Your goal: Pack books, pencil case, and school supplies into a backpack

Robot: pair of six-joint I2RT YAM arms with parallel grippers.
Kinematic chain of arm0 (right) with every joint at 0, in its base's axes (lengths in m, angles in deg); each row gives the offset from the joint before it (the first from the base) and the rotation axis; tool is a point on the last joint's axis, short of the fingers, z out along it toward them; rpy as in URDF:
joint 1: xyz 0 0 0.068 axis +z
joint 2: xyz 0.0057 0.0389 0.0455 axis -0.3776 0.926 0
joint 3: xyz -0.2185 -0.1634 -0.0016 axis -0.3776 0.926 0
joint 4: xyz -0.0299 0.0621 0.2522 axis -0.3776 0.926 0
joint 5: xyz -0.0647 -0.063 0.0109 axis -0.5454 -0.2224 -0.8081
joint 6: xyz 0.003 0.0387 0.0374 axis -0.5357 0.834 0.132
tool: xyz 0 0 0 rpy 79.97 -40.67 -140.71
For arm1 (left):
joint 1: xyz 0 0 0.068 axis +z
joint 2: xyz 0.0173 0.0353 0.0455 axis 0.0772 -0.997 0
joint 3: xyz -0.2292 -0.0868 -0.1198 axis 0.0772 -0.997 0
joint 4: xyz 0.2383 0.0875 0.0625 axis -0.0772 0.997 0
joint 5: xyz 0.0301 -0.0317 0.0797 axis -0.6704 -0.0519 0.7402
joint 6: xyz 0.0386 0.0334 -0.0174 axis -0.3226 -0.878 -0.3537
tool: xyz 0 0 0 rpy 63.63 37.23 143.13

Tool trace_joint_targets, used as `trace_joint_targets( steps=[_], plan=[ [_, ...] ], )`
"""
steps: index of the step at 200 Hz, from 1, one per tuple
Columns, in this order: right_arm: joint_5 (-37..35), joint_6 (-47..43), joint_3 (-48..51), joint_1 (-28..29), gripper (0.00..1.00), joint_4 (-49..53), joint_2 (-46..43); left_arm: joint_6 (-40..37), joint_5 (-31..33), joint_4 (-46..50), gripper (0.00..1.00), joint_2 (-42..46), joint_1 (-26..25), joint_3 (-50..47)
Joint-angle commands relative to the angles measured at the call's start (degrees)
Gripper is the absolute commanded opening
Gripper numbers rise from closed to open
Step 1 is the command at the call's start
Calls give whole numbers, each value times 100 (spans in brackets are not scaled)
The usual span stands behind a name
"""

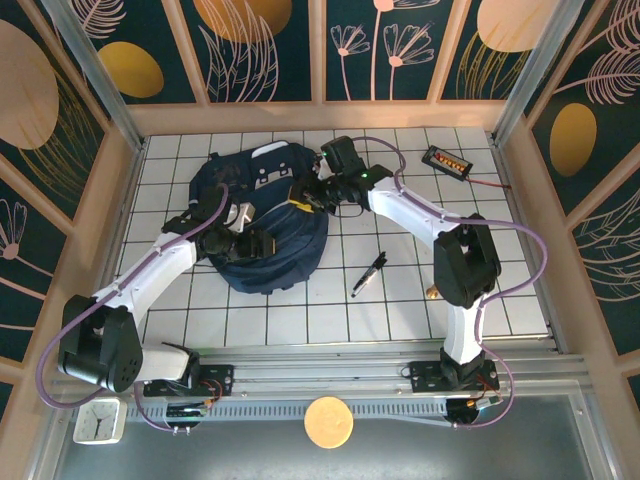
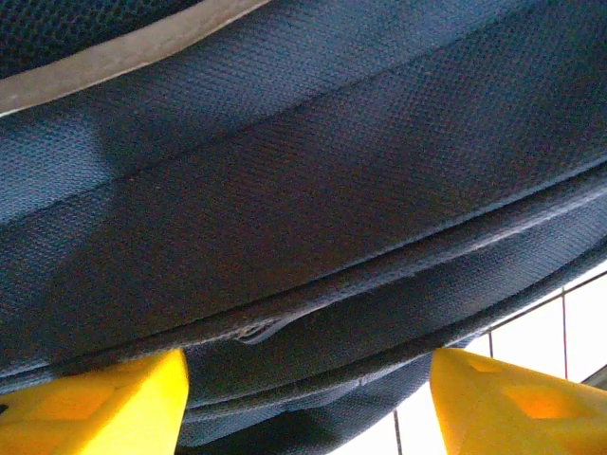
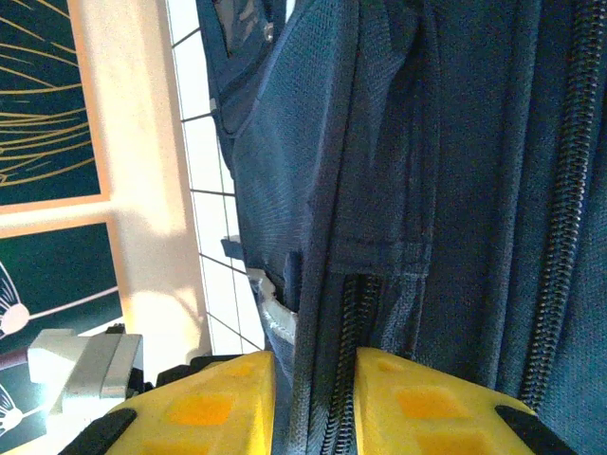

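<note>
The dark navy backpack [image 1: 268, 225] lies on the tiled table, left of centre. My right gripper [image 1: 303, 197] is at its upper right edge; in the right wrist view, my right gripper [image 3: 315, 379] is shut on the backpack's [image 3: 455, 161] zipper seam, with its yellow fingers [image 3: 218, 403] pinching the fabric. My left gripper [image 1: 260, 243] rests on the bag's lower middle. Seen from the left wrist, my left gripper [image 2: 308, 379] is open, and folds of backpack [image 2: 303, 190] cloth span the wide gap. A black pen [image 1: 368, 273] lies on the tiles to the bag's right. Books, pencil case and teal item are hidden.
A black tray with orange pieces [image 1: 447, 160] sits at the back right with a red lead. A small grey-white object [image 1: 98, 420] lies at the near left corner. A tan disc [image 1: 328, 422] rests on the front rail. A small brass item [image 1: 433, 292] lies beside the right arm.
</note>
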Motion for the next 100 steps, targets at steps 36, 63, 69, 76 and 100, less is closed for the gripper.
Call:
trace_joint_targets(
  steps=[36, 63, 69, 76, 100],
  plan=[
    [274, 216, -683, 185, 8, -474, 192, -118, 300, -84, 84, 278, 370, 127],
    [317, 247, -746, 183, 8, -425, 182, -99, 253, -262, 82, 258, 504, 186],
    [318, 266, -748, 185, 8, -425, 169, -100, 236, -298, 79, 221, 506, 190],
    [318, 278, -749, 192, 7, -425, 165, -109, 213, -347, 77, 156, 506, 180],
    [326, 304, -788, 205, 7, -422, 169, -157, 137, -472, 74, -15, 506, 423]
  ],
)
